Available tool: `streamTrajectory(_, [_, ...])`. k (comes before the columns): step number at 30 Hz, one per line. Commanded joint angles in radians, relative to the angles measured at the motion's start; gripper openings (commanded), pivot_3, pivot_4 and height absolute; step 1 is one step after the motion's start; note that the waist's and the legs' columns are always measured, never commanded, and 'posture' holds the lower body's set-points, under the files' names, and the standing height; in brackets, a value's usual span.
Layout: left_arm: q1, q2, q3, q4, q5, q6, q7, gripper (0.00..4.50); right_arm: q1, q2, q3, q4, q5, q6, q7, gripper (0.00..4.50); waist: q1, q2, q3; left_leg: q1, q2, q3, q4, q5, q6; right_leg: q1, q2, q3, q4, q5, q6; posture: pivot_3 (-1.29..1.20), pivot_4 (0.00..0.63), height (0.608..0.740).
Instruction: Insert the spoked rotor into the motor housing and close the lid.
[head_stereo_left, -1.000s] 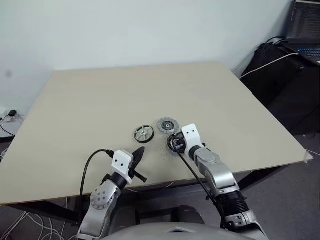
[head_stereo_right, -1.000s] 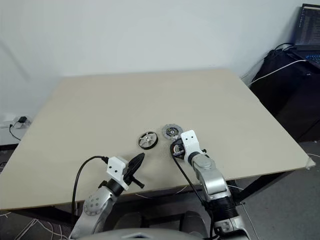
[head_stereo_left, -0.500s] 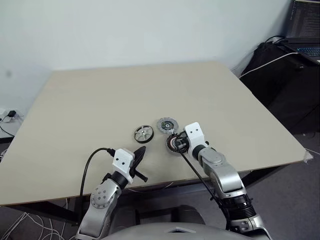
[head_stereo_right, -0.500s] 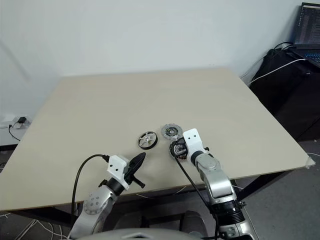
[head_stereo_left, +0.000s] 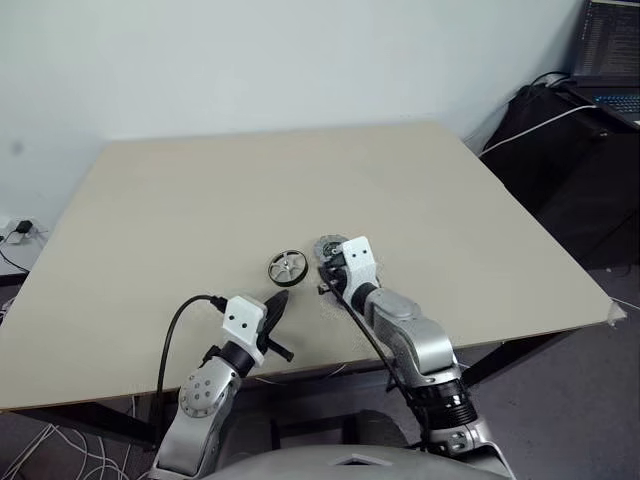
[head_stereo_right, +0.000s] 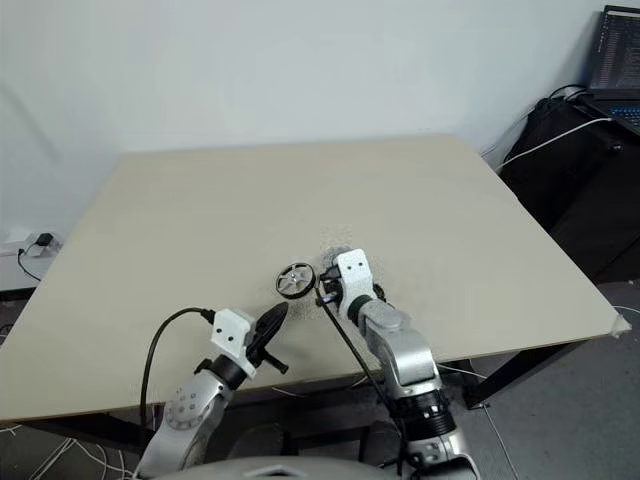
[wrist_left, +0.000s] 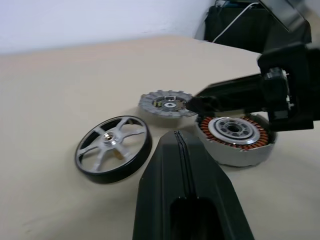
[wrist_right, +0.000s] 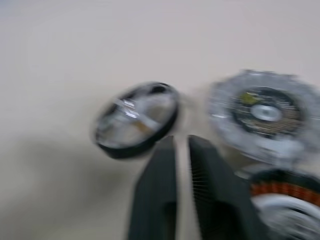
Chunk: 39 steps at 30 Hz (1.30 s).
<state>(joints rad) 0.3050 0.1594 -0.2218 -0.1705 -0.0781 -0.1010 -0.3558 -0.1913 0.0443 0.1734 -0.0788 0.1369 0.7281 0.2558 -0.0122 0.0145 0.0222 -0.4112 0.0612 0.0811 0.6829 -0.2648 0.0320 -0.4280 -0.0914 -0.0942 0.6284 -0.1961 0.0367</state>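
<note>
while the spoked rotor (wrist_left: 112, 148) lies flat on the table (head_stereo_left: 200, 190) and nothing holds it, the step in hand looks like the pickup of that wheel, so every place below is given from the motor housing (wrist_left: 235, 138).

the housing sits open side up, copper windings showing round its pale centre. the rotor lies near it on the robot's left, apart from it. the lid (wrist_left: 166, 104) lies just beyond the housing, farther from the robot, close to it but not on it. no part is fitted to another yet.

the right gripper (wrist_right: 181, 150) is over the gap between housing and rotor. its two black fingers (wrist_right: 159, 187) stand a narrow slit apart and grip nothing. the left gripper (wrist_left: 178, 141) hangs on the left side of the housing, its fingers pressed together and empty.

to do the pickup well, i judge the right fingers need to part wider before coming down, since the slit looks too thin to take the dark rim. a grip across the rim at one edge should keep the hub free for seating. the approach wants to stay clear of the housing so it is not nudged, as it lies very near the fingers. carried over, the rotor should come down level, hub centred over the pale core, or the magnets may snatch it askew.
</note>
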Motion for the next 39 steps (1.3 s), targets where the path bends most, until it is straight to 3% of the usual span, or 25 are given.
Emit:
streamTrajectory(1, [-0.001, -0.002, 0.005, -0.005, 0.005, -0.031, 0.007, 0.0, -0.039, 0.05, -0.062, 0.019, 0.056, 0.039, -0.034, 1.84, 0.001, 0.0, 0.0, 0.0, 0.0, 0.0, 0.0, 0.0, 0.0, 0.0, 0.0, 0.0, 0.0, 0.0, 0.0, 0.0, 0.0, 0.74])
streamTrajectory(4, [0.006, -0.003, 0.007, -0.01, 0.006, -0.031, 0.015, 0.0, -0.072, 0.099, -0.13, 0.05, 0.119, 0.096, -0.088, 2.8, 0.0, 0.0, 0.0, 0.0, 0.0, 0.0, 0.0, 0.0, 0.0, 0.0, -0.001, 0.0, 0.0, 0.0, 0.0, 0.0, 0.0, 0.74])
streamTrajectory(14, [0.021, -0.004, 0.001, -0.029, 0.01, -0.023, 0.027, 0.0, -0.177, 0.186, -0.299, 0.137, 0.344, 0.231, -0.174, 2.8, -0.008, 0.004, 0.002, 0.0, 0.0, 0.0, 0.0, 0.0, 0.0, 0.0, 0.001, 0.0, 0.001, 0.0, -0.001, 0.0, 0.0, 0.74])
streamTrajectory(24, [0.015, -0.001, 0.012, 0.04, 0.003, -0.065, 0.019, 0.0, -0.181, 0.191, -0.269, 0.085, 0.437, 0.286, -0.15, 2.8, -0.011, 0.004, 0.002, 0.0, 0.0, 0.0, -0.001, 0.0, 0.0, 0.0, 0.001, 0.0, 0.0, 0.0, -0.001, 0.0, 0.0, 0.74])
streamTrajectory(39, [0.005, -0.002, 0.03, 0.144, -0.001, -0.159, 0.007, 0.0, -0.228, 0.203, -0.262, 0.277, 0.438, 0.25, -0.165, 2.8, -0.012, 0.004, 0.002, 0.0, 0.0, 0.0, -0.001, 0.0, 0.0, 0.0, 0.001, 0.0, 0.0, 0.0, -0.001, 0.0, 0.0, 0.74])
